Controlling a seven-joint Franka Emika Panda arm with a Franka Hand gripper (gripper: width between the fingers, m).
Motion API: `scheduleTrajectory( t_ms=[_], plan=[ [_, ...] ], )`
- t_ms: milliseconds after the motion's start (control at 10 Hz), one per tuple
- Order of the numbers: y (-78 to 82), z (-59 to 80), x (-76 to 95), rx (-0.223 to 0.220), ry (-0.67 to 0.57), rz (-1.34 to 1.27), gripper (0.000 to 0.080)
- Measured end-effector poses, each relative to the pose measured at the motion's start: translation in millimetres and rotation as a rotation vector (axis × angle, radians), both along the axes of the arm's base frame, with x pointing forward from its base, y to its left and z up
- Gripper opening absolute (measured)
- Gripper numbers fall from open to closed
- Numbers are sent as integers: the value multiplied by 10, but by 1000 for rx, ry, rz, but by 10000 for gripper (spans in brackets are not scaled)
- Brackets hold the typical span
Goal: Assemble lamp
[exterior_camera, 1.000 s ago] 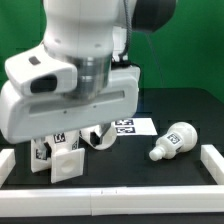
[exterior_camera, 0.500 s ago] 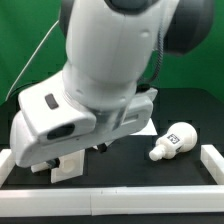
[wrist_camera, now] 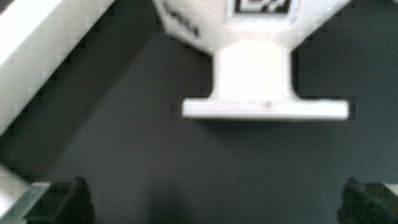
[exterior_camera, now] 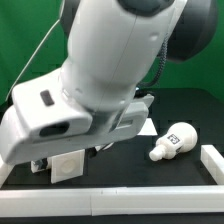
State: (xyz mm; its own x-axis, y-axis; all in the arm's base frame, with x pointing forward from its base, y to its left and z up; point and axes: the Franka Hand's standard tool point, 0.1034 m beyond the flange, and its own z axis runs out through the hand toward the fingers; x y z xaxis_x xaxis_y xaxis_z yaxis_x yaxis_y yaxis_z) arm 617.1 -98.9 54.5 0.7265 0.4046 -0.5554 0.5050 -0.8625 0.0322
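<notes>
In the exterior view the big white robot hand hangs low over the table's left half. The squarish lamp base peeks out under it, near the front left rail. The round-headed bulb lies on its side at the exterior view's right, apart from the arm. The shade is hidden. In the wrist view a white tagged part with a narrow neck and a wide flat end lies on the black mat, ahead of my gripper. The dark fingertips stand far apart with only mat between them, so the gripper is open and empty.
A low white rail borders the black table at the front, with a piece at the right. The rail also shows along one side in the wrist view. The robot body hides the marker board. A green backdrop stands behind.
The arm has tilted in place over the left parts, now covering the marker board and the tagged parts beside the base. The bulb has not moved.
</notes>
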Motion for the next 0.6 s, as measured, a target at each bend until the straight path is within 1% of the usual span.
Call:
scheduleTrajectory(
  t_ms=[100, 400, 500, 600],
  plan=[
    [-74, -16, -143, 7, 22, -12, 699],
    [-61, -38, -147, 5, 29, -11, 699],
    [-83, -35, -199, -33, 51, -37, 699],
    [-102, -38, -255, -89, 100, -67, 699]
  ],
)
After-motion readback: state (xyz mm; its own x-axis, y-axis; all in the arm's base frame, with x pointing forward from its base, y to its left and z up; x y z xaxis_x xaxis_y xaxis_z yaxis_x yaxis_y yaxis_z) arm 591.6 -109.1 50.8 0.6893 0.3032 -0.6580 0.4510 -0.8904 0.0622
